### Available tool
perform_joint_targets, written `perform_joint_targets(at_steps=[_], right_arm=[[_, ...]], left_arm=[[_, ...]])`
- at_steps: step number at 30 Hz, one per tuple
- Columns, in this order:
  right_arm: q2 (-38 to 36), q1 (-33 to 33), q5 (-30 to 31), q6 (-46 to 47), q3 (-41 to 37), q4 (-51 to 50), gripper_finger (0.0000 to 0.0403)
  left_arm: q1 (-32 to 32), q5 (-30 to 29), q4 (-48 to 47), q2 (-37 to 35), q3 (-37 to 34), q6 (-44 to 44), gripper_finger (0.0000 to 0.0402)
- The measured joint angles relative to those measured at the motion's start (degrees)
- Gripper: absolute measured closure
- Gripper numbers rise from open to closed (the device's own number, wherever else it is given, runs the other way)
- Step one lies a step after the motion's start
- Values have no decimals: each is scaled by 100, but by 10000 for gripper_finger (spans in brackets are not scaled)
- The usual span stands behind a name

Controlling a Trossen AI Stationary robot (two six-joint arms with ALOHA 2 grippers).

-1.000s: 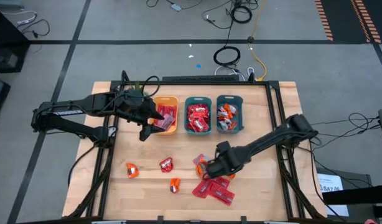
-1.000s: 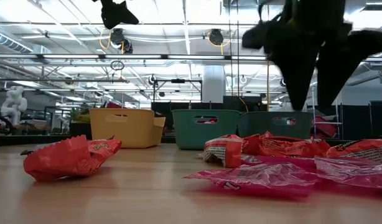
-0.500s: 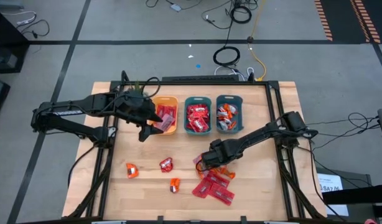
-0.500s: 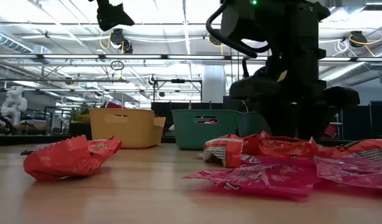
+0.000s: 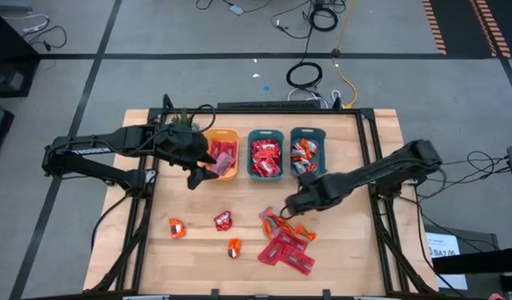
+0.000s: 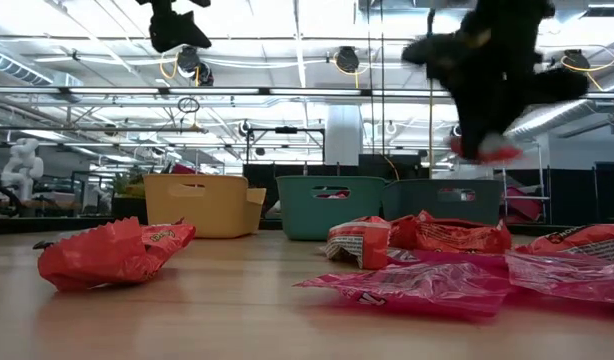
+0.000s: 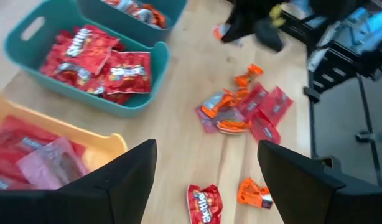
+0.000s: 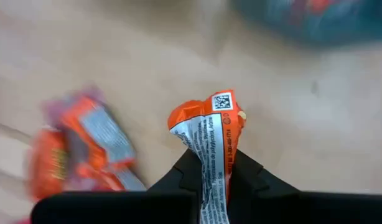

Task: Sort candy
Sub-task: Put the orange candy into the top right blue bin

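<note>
Wooden bench (image 5: 198, 250) under the overhead camera, grey floor with loose cables all around it, and at the far side three bins in a row: a yellow bin (image 5: 231, 133), a middle teal bin (image 5: 265, 133) and an end teal bin (image 5: 308, 132). All three hold wrapped sweets; red packets show in the yellow and middle ones, orange pieces in the end one.

Right pincer (image 5: 295, 202) is up off the bench, just in front of the end teal bin, and it is clamped on an orange wrapped candy (image 8: 211, 134). The right wrist view has it plainly: the two dark fingers (image 8: 188, 171) pinched on the wrapper, its orange top and a printed code square sticking out beyond them. From bench height that arm hangs high, with an orange-red scrap at its tip.

Below it lies the main pile of candy (image 5: 285, 246): longer pinkish-red flat packets heaped with orange pieces. Well apart from that heap sit a red packet (image 5: 223, 221), an orange piece (image 5: 234, 248) nearer the front edge, and another orange piece (image 5: 176, 227) farther out.

Left pincer (image 5: 195, 172) hovers at the near corner of the yellow bin, fingers spread wide, nothing between them.
</note>
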Motion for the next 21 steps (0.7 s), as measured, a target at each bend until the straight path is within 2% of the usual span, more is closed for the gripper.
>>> perform_joint_targets(at_steps=[5, 7, 11, 16, 21], right_arm=[[-949, -240, 1025, -359, 28, -369, 385], [-1186, -485, 1180, -750, 26, -355, 386], [-1570, -1114, 1239, -1756, 28, -386, 387], [-1623, -1925, 1218, -3010, 28, -382, 381], [-1477, -2633, 692, -4210, -112, -175, 378]], left_arm=[[-124, -383, -20, 0, 0, -588, 113], [-234, -616, -20, 0, 0, -875, 113], [-530, -1246, -20, 0, 0, -1516, 113], [-991, -1831, -15, 0, 0, -2220, 113], [-1513, -2414, -8, 0, 0, -3012, 113]])
